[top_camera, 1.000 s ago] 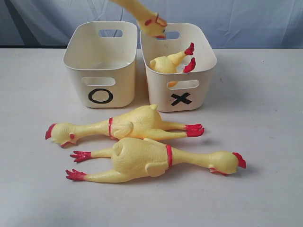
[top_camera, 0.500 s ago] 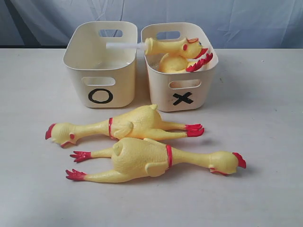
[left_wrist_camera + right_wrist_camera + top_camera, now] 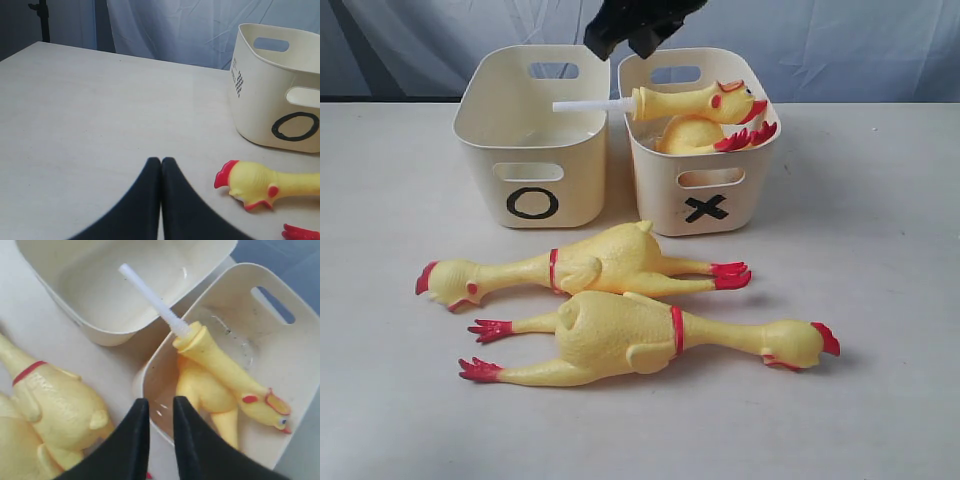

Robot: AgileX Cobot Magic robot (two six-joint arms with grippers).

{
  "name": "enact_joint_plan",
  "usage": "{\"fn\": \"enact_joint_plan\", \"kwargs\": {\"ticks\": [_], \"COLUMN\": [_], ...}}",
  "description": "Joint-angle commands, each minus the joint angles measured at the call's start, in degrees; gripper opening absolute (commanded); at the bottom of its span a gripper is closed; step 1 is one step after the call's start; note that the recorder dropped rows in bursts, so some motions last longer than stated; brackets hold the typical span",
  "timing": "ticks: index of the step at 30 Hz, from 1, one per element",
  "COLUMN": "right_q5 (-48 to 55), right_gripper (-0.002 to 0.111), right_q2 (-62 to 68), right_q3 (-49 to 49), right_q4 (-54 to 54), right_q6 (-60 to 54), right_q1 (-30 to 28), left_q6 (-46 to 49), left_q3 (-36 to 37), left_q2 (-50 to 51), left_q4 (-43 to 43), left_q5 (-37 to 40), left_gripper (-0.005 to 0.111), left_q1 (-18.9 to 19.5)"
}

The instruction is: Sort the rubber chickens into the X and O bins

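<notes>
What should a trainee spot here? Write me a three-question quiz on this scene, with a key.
1. True or false: the nearer chicken and the farther chicken on the table point their heads the same way.
2. Multiple choice: the left gripper is A) open, B) shut, C) shut on a chicken.
3. Fill in: the white tube of the top chicken in the X bin sticks out over the ___ bin.
Key: 1 false; 2 B; 3 O.
</notes>
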Motion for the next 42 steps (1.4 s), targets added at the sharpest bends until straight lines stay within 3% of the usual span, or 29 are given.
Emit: {"fn": "enact_joint_plan", "kwargs": {"ticks": [1,4,10,11,16,21,26,33,39,42], "right_q5": [0.54,0.54,0.54,0.54,-7.12,-12.93,-19.97,-37.37,-33.90,-32.08], "right_gripper": [0.017,0.020,0.059,0.061,0.051,0.039,0.040,0.040,0.042,0.057], "right_q2": [-1.05,-1.05,-1.05,-1.05,-1.05,-1.05,-1.05,-0.62,3.00,4.78], "right_q3": [2.65,6.14,16.82,18.37,21.60,21.64,21.64,21.64,21.64,21.64], "right_q4": [9.55,19.55,17.24,15.99,6.53,6.52,3.45,-8.98,-21.30,-26.81], "right_q6": [-4.33,-9.85,-14.73,-14.73,-14.73,-14.75,-16.11,-16.71,-15.60,-15.60], "right_q1": [0.01,0.01,0.66,0.66,0.66,0.66,0.66,0.54,0.30,0.30], "left_q6": [-0.04,-0.04,-0.04,-0.04,-0.04,-0.04,-0.04,-0.04,-0.04,-0.04], "left_q3": [-0.24,-0.24,-0.24,-0.24,-0.24,-0.24,-0.24,-0.24,-0.24,-0.24], "left_q2": [0.10,0.10,0.10,0.10,0.10,0.10,0.10,0.10,0.10,0.10], "left_q4": [-0.31,-0.31,-0.31,-0.31,-0.31,-0.31,-0.31,-0.31,-0.31,-0.31], "left_q5": [-0.68,-0.68,-0.68,-0.68,-0.68,-0.68,-0.68,-0.68,-0.68,-0.68], "left_gripper": [0.000,0.000,0.000,0.000,0.000,0.000,0.000,0.000,0.000,0.000], "left_q1": [-0.22,-0.22,-0.22,-0.22,-0.22,-0.22,-0.22,-0.22,-0.22,-0.22]}}
